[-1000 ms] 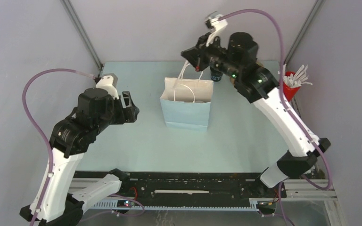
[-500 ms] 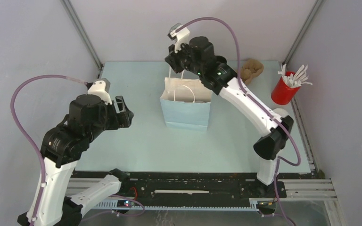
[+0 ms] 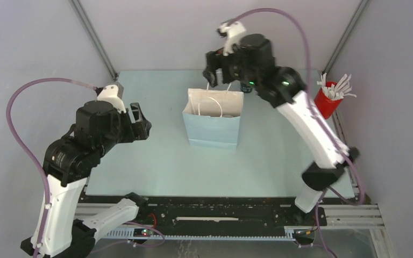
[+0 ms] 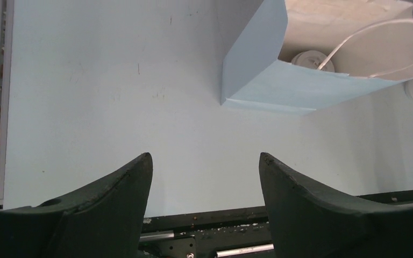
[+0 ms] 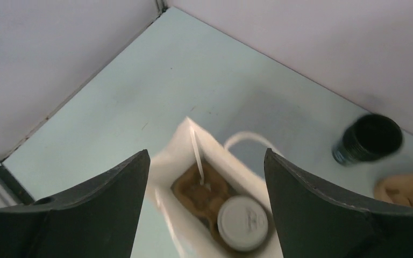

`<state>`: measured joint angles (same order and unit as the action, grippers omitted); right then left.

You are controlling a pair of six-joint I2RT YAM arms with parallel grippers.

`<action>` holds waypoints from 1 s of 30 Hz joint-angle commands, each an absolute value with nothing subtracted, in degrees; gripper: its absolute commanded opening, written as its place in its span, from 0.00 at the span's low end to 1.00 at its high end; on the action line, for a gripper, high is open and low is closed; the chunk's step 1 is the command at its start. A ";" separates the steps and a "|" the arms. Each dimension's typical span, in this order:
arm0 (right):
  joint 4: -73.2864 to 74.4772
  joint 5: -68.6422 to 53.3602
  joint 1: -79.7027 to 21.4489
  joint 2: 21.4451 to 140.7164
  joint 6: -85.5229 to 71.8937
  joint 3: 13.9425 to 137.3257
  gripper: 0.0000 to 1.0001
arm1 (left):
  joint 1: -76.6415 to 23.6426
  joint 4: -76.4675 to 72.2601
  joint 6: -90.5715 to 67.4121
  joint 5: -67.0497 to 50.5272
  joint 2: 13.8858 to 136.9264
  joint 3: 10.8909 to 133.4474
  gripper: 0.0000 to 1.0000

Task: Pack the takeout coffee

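- My right gripper (image 5: 207,156) hangs above the light blue paper bag (image 5: 185,141), fingers spread wide with nothing between them.
- The takeout coffee (image 5: 242,223) stands inside the bag, at the bottom. From the right wrist view I look straight down on its white domed lid.
- Touching the cup in the bag lies a brown, crumpled-looking piece (image 5: 198,193); I cannot tell what it is.
- The bag stands upright and open on the pale blue table (image 3: 156,161), its white handles sticking up.
- My left gripper (image 4: 205,158) hovers over bare table, well to the left of the bag, also wide open and holding nothing.
- From the left wrist view the lid shows just over the bag's near rim.
- A lidless black cup (image 5: 370,138) stands on the table beyond the bag, near the back wall, with another brown item (image 5: 403,191) just beside it.
- A red cup of white sticks (image 3: 325,102) stands near the right edge of the table.
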<state>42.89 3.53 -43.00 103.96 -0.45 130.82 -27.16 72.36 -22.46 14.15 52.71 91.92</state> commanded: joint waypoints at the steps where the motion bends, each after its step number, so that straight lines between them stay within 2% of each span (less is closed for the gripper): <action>1: 54.13 8.11 -40.69 87.07 -6.65 125.48 0.86 | -27.38 72.02 -21.69 15.47 55.41 98.45 0.78; 3: 56.50 10.33 -39.66 80.43 -8.27 119.97 0.90 | -27.37 72.34 -21.68 15.40 56.87 101.39 0.80; 4: 57.13 12.18 -39.48 77.29 -8.85 117.19 0.97 | -27.34 72.58 -21.68 15.27 57.62 103.22 0.82; 5: 57.73 13.23 -39.27 73.98 -9.15 115.01 0.99 | -27.33 72.79 -21.71 15.10 58.47 105.03 0.84; 8: 59.00 15.44 -39.28 66.22 -10.33 110.98 1.00 | -27.33 73.72 -21.25 14.88 61.26 111.63 0.89; 10: 59.54 17.66 -39.57 62.13 -11.69 109.72 1.00 | -27.33 73.56 -20.69 15.62 61.90 114.98 0.98; 11: 59.43 19.02 -39.74 59.56 -12.34 108.83 1.00 | -27.33 72.92 -20.29 16.06 61.50 115.64 1.00; 17: 55.50 24.54 -40.52 47.67 -11.32 101.70 1.00 | -28.66 67.79 -17.53 16.76 55.54 113.80 1.00; 21: 51.62 23.62 -40.52 41.80 -10.10 97.84 1.00 | -29.23 64.85 -16.45 15.39 51.26 113.25 1.00; 24: 50.29 25.68 -40.43 40.25 -10.25 96.73 1.00 | -29.53 64.56 -16.49 15.51 49.63 114.29 1.00; 30: 51.09 25.26 -40.34 40.05 -11.84 96.67 1.00 | -29.53 57.44 -17.97 16.06 41.80 106.02 1.00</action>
